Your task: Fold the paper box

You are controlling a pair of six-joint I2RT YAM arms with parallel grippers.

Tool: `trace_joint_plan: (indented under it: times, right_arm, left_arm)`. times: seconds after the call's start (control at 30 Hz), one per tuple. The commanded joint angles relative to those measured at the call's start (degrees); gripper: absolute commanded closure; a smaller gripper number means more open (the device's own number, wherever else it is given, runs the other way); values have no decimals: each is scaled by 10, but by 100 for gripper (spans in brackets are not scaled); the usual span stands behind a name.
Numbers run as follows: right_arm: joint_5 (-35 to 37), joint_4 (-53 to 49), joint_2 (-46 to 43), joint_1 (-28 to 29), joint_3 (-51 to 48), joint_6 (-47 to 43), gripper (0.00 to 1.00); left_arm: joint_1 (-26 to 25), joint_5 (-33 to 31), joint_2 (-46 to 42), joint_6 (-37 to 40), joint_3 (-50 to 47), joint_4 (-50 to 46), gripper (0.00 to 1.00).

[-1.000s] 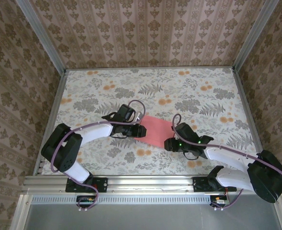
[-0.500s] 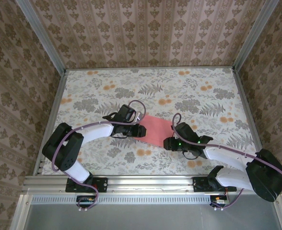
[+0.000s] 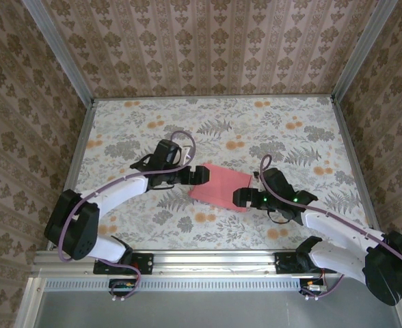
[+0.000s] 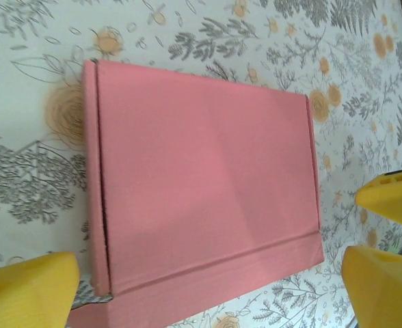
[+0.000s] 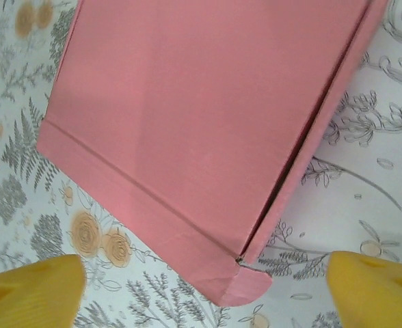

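Flanking closed paper box edges, L claw & R claw both wide.

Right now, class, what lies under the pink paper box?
The paper box rests flat on the floral tablecloth, which is visible around it. Anything directly beneath or inside is covered.

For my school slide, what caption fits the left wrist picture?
Folded pink paper box lying flat on the flowery table, framed by yellow fingers.

The paper box is salmon pink. The table bears grey ferns and orange flowers. The fingers are yellow.
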Motion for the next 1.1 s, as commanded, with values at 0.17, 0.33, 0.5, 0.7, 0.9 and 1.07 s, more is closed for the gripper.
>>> trace_joint_plan:
  times: [0.17,0.33,0.5,0.7,0.9,1.07]
  right_arm:
    - [-66,29,5,-11,-8,20,0]
    - [-77,70,27,-11,-21,30,0]
    - [-79,101,48,-11,-31,44,0]
    - [-85,121,66,-11,-35,49,0]
    - [-93,141,87,-11,-34,50,0]
    - [-94,149,98,-11,-34,52,0]
  left_arm:
    - [19,69,22,49,2,16,0]
    - [8,89,52,62,15,19,0]
    - [7,73,87,74,41,-11,0]
    - [5,79,120,82,70,-28,0]
    - [5,68,137,91,85,-61,0]
    - [4,69,146,93,90,-70,0]
